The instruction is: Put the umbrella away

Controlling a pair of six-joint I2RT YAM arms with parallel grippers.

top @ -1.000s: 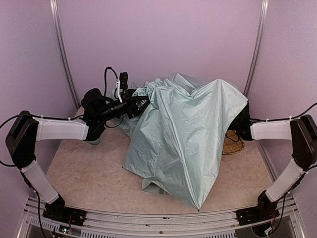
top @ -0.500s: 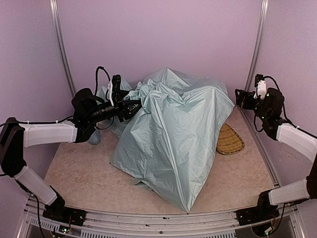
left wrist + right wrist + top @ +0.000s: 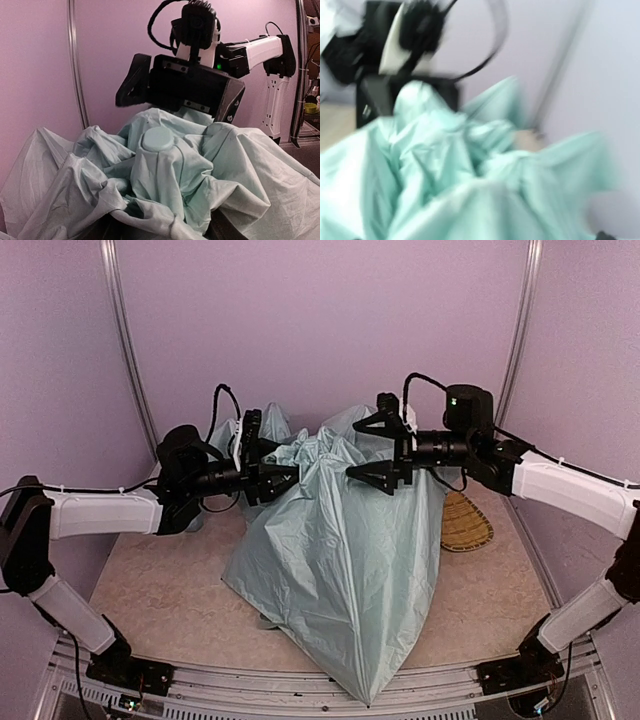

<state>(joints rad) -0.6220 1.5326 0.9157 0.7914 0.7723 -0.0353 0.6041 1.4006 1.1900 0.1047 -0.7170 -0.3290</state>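
Folding is barely begun: the umbrella (image 3: 340, 560) hangs as a loose, crumpled tent from the left fingers (image 3: 285, 472), closed partway on bunched canopy beside its top cap (image 3: 157, 138), hem spilling onto the tabletop (image 3: 150, 590) below them. The right fingers (image 3: 368, 476) stand spread wide and empty just across the peak; gathering, wrapping and strapping all appear left to do.

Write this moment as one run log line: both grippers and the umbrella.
left gripper: shut on umbrella fabric | right gripper: open, at umbrella top | umbrella: fabric loose, not folded
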